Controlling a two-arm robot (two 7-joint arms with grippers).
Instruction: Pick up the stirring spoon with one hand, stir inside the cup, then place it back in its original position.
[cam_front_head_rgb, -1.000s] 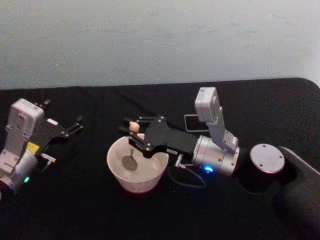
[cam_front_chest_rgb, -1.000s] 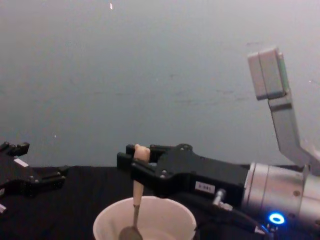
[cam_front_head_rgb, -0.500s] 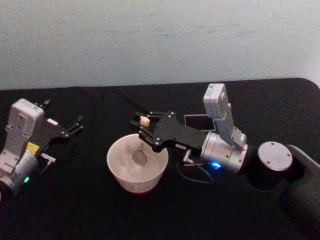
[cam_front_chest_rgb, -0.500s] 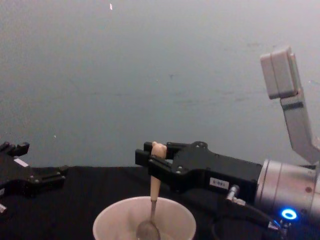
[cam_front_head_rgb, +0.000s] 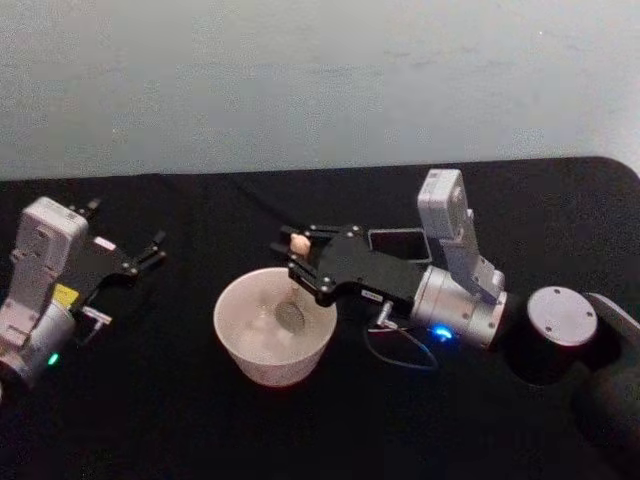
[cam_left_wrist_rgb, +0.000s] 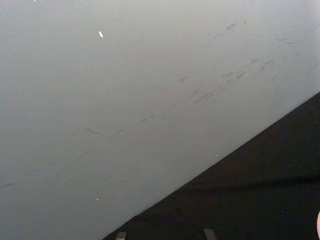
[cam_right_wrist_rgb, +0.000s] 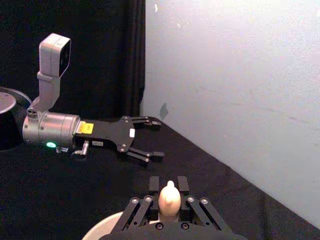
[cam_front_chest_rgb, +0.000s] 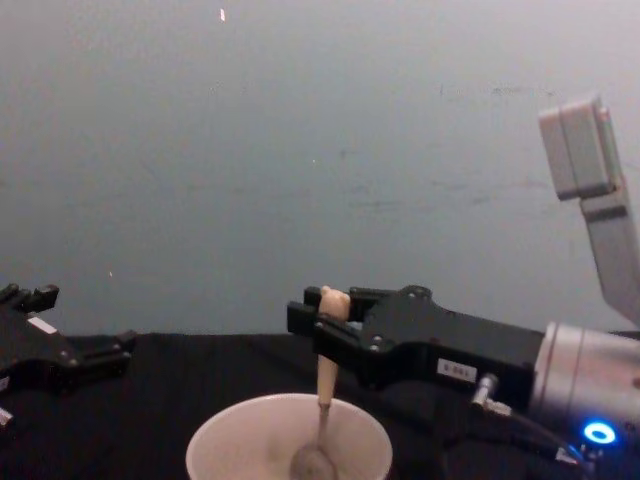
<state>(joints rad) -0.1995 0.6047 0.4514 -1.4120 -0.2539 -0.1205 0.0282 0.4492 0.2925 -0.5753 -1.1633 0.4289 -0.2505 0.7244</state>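
At the left of the black-covered table, the left gripper is parked with its fingers spread apart and nothing between them. A yellow label and a white label are carried on it, but no writing can be read. Near the middle, the off-white cup is set upright. The stirring spoon is held upright inside it, its grey bowl low in the cup and its knob above the rim. The handle is clamped just under the knob by the right gripper. A small white label with illegible dark characters is seen on its side. The dark square holder box is seen just behind this gripper.
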